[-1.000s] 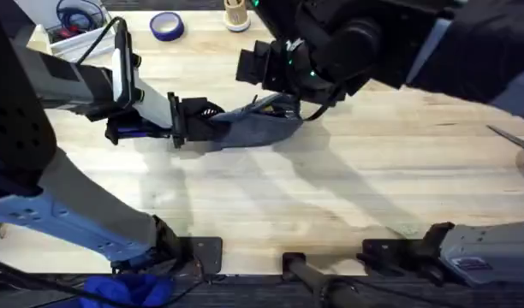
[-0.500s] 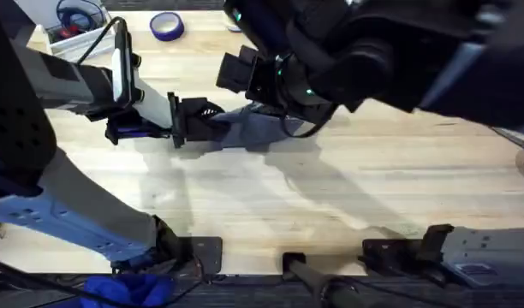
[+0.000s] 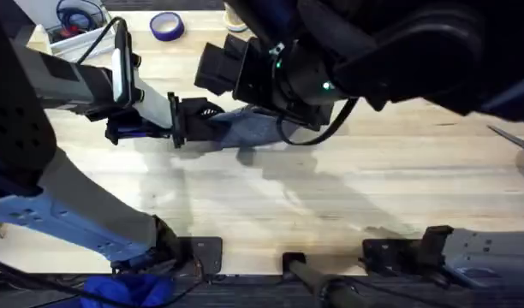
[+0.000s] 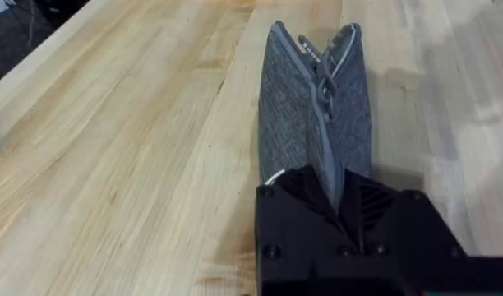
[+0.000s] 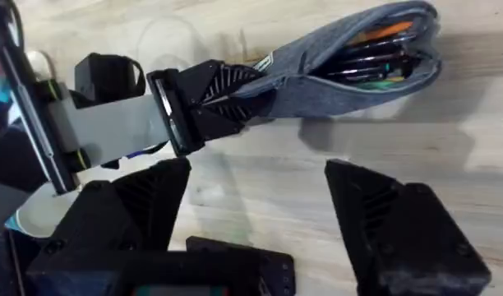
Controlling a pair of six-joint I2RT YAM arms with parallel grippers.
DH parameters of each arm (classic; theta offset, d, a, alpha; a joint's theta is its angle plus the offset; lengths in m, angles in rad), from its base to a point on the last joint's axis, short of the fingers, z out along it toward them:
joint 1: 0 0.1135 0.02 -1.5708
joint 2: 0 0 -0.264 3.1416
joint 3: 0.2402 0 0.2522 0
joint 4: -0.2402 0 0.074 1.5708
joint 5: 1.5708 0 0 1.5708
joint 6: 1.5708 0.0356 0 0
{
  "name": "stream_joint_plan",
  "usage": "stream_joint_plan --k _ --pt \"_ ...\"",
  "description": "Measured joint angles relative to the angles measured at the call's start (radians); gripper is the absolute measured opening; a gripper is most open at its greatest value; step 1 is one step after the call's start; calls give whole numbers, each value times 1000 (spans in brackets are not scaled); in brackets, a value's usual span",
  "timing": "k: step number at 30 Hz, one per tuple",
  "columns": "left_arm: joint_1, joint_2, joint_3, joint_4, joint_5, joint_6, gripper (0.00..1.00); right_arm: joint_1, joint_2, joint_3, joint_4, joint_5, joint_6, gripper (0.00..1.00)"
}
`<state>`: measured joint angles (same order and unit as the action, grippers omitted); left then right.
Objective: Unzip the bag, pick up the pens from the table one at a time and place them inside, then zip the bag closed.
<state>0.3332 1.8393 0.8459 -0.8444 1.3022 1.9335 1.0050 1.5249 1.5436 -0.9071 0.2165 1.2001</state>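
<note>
Bag: on worktop, open mouth, pens inside | left gripper: jaws clamp its end | right gripper: jaws apart, has shifted off the bag toward left | you zip next.

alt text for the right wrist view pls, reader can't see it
The left tool is shut on one end of the grey bag, which lies on the wooden table with its far end gaping open and pens visible inside. The right tool hangs open above the table, holding nothing.
</note>
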Motion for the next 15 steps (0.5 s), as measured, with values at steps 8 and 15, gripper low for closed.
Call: stream_joint_plan --k 8,15 --pt "0 0 0 0 0 0 39 15 0 7 -1 -4 9 997" --pt "0 0 0 0 0 0 39 15 0 8 -1 -4 9 997"
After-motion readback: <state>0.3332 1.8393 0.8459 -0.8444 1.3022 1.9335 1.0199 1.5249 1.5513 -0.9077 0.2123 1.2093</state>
